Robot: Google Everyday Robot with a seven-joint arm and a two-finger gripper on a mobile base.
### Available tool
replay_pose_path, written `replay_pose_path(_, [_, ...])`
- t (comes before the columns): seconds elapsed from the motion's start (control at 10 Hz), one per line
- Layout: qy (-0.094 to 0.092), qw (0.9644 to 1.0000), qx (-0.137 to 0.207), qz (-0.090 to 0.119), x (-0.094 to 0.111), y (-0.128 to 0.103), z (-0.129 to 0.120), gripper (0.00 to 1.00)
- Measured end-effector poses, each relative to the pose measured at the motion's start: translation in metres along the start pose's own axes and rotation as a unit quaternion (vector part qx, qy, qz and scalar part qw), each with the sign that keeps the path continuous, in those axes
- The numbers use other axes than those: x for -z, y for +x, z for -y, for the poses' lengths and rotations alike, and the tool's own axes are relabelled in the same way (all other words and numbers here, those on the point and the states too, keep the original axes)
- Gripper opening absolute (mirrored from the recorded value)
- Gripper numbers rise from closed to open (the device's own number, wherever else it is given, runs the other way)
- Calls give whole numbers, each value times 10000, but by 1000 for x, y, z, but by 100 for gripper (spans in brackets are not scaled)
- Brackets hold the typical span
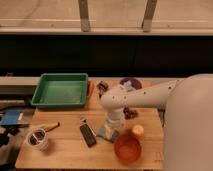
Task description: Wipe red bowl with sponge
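1. Red bowl: upright on the desk, at the near edge, right of centre.
2. Sponge: blue-grey pad lying flat on the desk, just far-left of the red bowl. It is close to the rim; can't tell if they touch.
3. Claw: points straight down onto the far-right part of the sponge, jaws spread wide. The sponge is not lifted. Can't tell whether the tips actually press it.
4. Arm: white, enters from the right, bends over mid-desk, and the wrist drops vertically to the claw. It hides part of the desk behind it.
5. Fruit: orange and round, just far-right of the red bowl and right of the claw, close against the bowl's rim but apart from the claw.
6. Remote: black and oblong, lying at an angle on the desk just left of the sponge.
7. Dark lump: right of the wrist, under the arm, partly hidden. Can't identify it.
8. Purple bowl: far side of the desk, right of centre, beyond the arm.
9. Tray: green and rectangular, far-left of the desk, well apart from the red bowl.
10. Cup: near-left corner. A tool with a wooden handle lies just beyond it.
11. Blue item: off the desk's left edge, on a lower surface.
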Motion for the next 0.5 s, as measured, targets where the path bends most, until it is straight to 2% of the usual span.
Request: replay_pose_path(0.5, [-226, 9997, 122, 27, -12, -4, -11, 63])
